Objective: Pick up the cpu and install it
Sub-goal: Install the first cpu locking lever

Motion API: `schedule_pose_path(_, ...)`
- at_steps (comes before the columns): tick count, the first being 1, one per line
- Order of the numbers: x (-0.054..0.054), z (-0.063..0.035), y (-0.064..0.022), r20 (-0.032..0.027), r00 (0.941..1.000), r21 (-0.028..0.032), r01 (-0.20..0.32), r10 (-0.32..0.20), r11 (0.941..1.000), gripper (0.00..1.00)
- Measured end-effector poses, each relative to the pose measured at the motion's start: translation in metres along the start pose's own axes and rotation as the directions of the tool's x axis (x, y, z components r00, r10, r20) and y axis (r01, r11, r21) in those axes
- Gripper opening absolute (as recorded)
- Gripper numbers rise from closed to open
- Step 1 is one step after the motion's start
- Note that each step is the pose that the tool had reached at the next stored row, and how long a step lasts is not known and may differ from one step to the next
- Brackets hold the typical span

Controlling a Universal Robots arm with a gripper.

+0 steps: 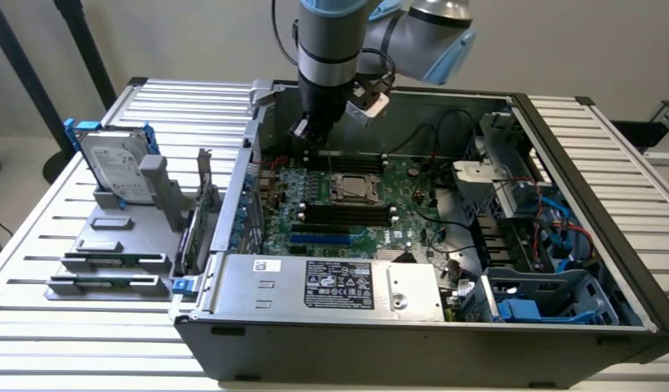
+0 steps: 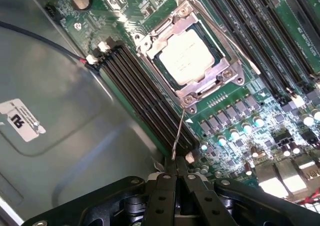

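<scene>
Insp: cpu (image 2: 187,56) seated in socket (image 2: 150,41)

PC case (image 1: 421,351) open on tabletop (image 1: 51,327). Chip lies flat in mobo socket. Judged light, stiff, fragile; take by edges only. Thin socket lever (image 2: 179,136) nipped in clenched pincer (image 2: 176,178).

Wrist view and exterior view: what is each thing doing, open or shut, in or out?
cpu: lying inside the socket frame.
socket lever: sticking up, tip at the gripper.
gripper: jaws shut.
computer case: open on top.
hard drive: upright, outside the case.
</scene>
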State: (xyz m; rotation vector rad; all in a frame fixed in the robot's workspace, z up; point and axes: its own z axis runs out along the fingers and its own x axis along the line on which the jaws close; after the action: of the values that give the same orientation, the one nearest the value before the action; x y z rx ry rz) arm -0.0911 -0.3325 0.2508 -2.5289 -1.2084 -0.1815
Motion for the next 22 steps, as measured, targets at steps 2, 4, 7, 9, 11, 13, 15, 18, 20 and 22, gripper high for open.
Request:
schedule_pose_path(2,0.002,-0.0003,0.0035,-0.0023,1.0,0.0004,0.0,0.0,1.0,0.11)
schedule_pose_path(4,0.005,-0.0006,0.0075,-0.0043,1.0,0.0009,0.0,0.0,1.0,0.11)
schedule_pose_path(7,0.009,-0.0011,0.0137,-0.0076,1.0,0.0018,0.001,-0.001,1.0,0.11)
schedule_pose_path(9,0.011,-0.0012,0.0164,-0.0099,0.9999,0.0017,0.001,-0.001,1.0,0.11)
schedule_pose_path(11,0.011,-0.0014,0.0171,-0.0118,0.9999,0.0001,0.002,-0.002,1.0,0.11)
schedule_pose_path(13,0.011,-0.001,0.018,-0.0136,0.9999,0.0003,0.002,-0.002,1.0,0.11)
schedule_pose_path(15,0.009,0.0007,0.0192,-0.0147,0.9999,-0.0002,0.002,-0.002,1.0,0.11)
schedule_pose_path(18,0.006,0.0047,0.0219,-0.0183,0.9998,0.0003,0.001,-0.001,1.0,0.11)
schedule_pose_path(20,0.004,0.0075,0.0237,-0.0213,0.9998,0.0015,0.001,-0.001,1.0,0.11)
schedule_pose_path(22,0.002,0.0104,0.0254,-0.0239,0.9997,0.003,0.001,-0.001,1.0,0.11)
